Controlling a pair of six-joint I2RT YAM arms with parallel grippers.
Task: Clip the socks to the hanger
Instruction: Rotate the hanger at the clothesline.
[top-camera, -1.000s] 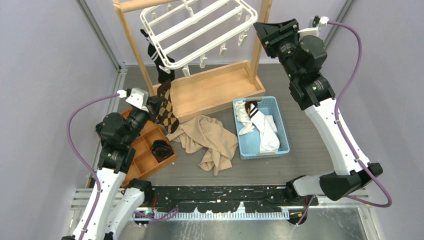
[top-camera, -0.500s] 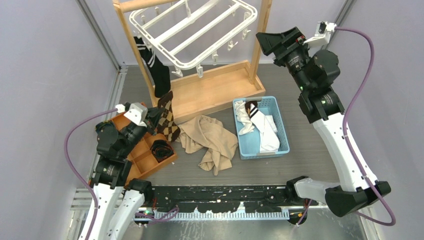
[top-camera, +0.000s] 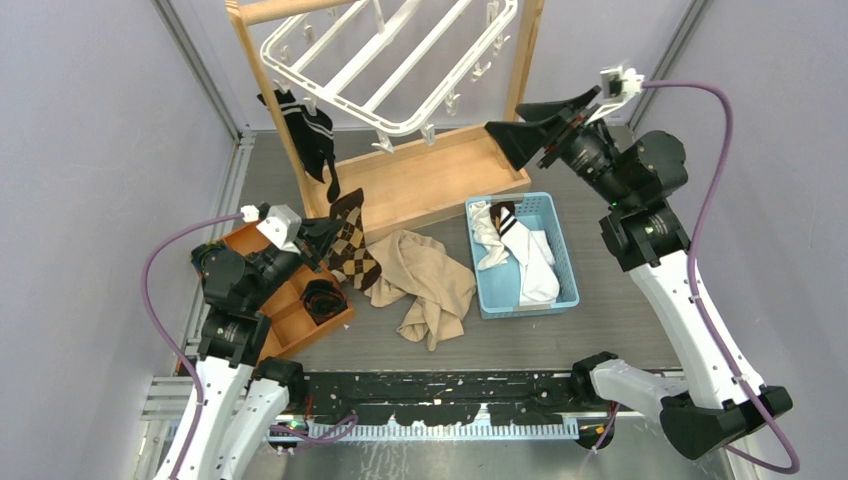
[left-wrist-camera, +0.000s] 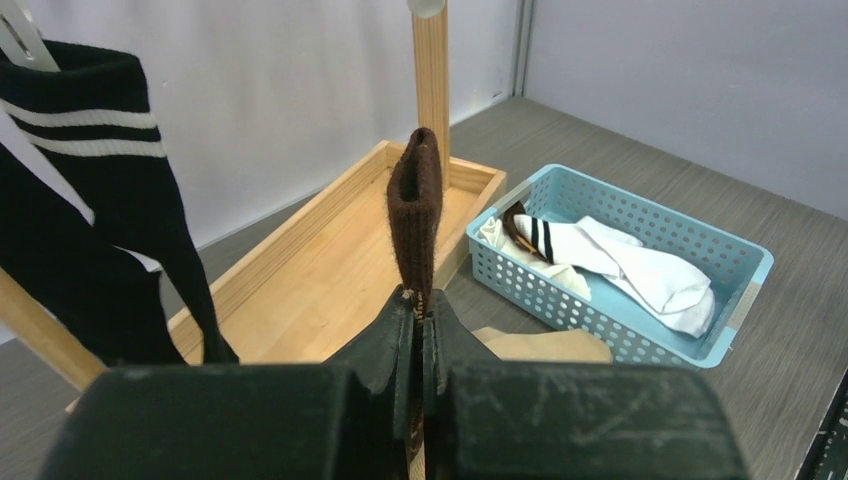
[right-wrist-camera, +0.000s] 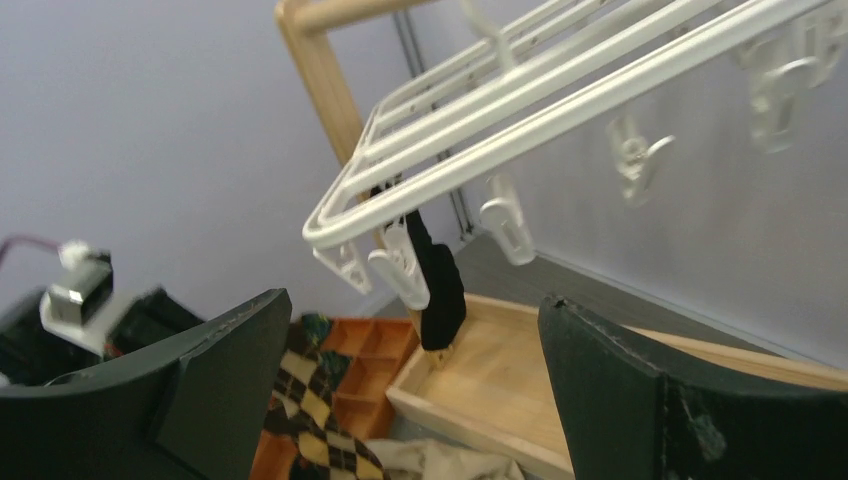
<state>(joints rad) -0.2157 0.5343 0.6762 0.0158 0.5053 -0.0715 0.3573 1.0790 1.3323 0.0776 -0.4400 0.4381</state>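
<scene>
White socks (top-camera: 535, 272) in blue basket (top-camera: 566, 258)

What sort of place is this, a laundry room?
Probably a robot test booth staged for laundry: two arms bolted to a table, a clip hanger on a wooden stand, a basket of socks.

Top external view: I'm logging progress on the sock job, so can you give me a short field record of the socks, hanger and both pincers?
hanger: white clip frame, tilted, hung in the wooden stand
clipped: two black striped socks, at the hanger's left corner
left pincer: shut on a brown argyle sock, below the hanger
right pincer: open, empty, off the hanger, right of the stand
waiting: white banded socks in the blue basket
</scene>
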